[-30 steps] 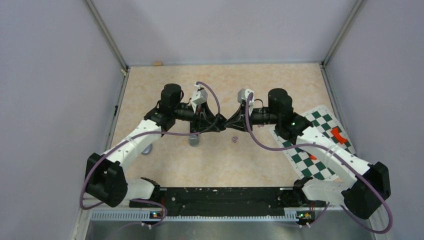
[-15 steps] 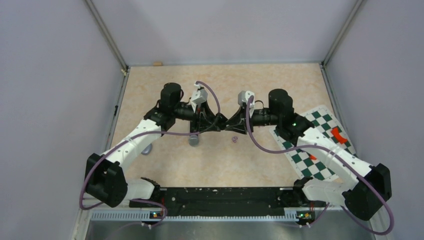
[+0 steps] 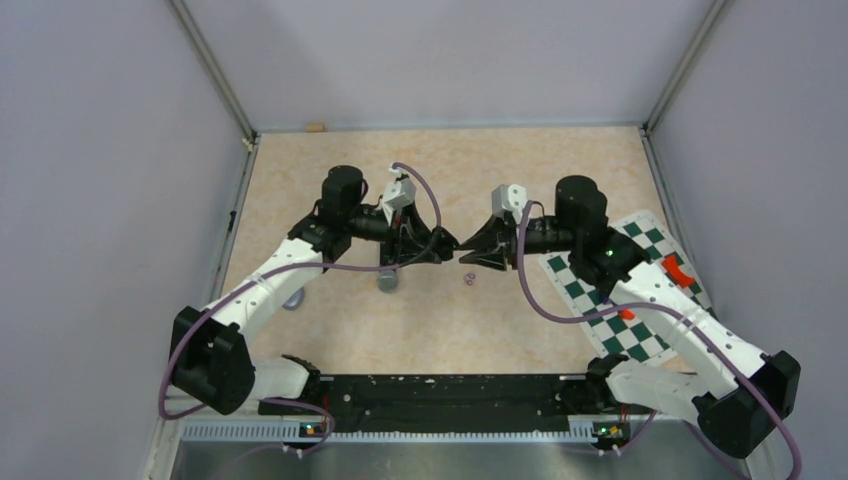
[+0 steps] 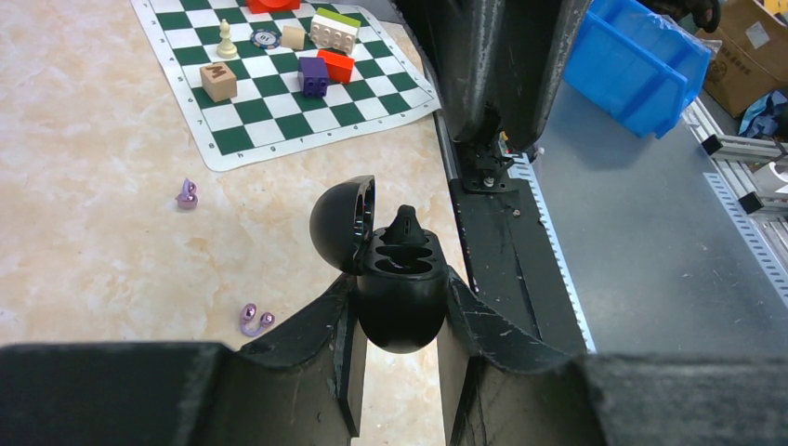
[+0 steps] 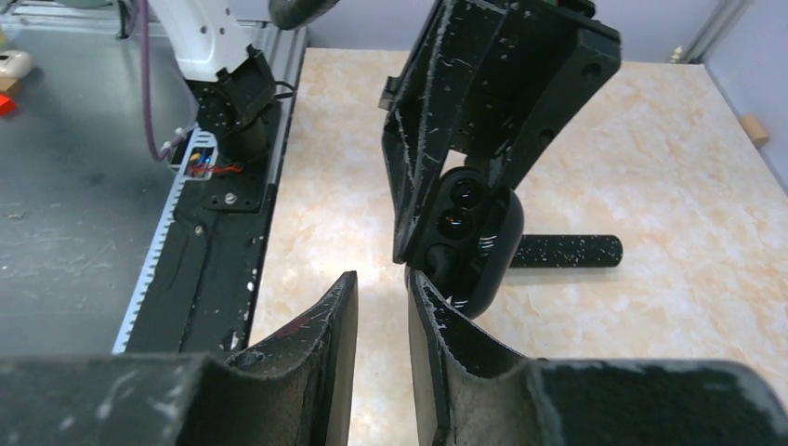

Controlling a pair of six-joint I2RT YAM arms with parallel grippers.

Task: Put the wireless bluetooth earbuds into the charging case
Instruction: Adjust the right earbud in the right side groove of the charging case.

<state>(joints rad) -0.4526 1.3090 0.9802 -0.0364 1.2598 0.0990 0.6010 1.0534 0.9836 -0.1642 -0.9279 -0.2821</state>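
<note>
My left gripper (image 4: pixel 400 286) is shut on the black charging case (image 4: pixel 401 302), held above the table with its lid (image 4: pixel 342 223) open. A black earbud (image 4: pixel 406 226) sticks up from the case's far slot, and the near slots look empty. The case also shows in the right wrist view (image 5: pixel 469 232), just beyond my right gripper (image 5: pixel 381 290), which is slightly open, empty and close to the case. Purple ring-like pieces lie on the table (image 4: pixel 255 319), (image 4: pixel 188 194); one shows in the top view (image 3: pixel 468 279). A second black earbud is not visible.
A black speckled microphone handle (image 5: pixel 567 251) lies on the table behind the case. A chessboard mat (image 3: pixel 640 290) with blocks and a chess piece (image 4: pixel 226 39) lies at the right. A blue bin (image 4: pixel 641 65) stands off the table. The black rail (image 3: pixel 440 392) runs along the near edge.
My right gripper has drawn back to the right, away from the left gripper and the case. The left arm has stayed put with the case.
</note>
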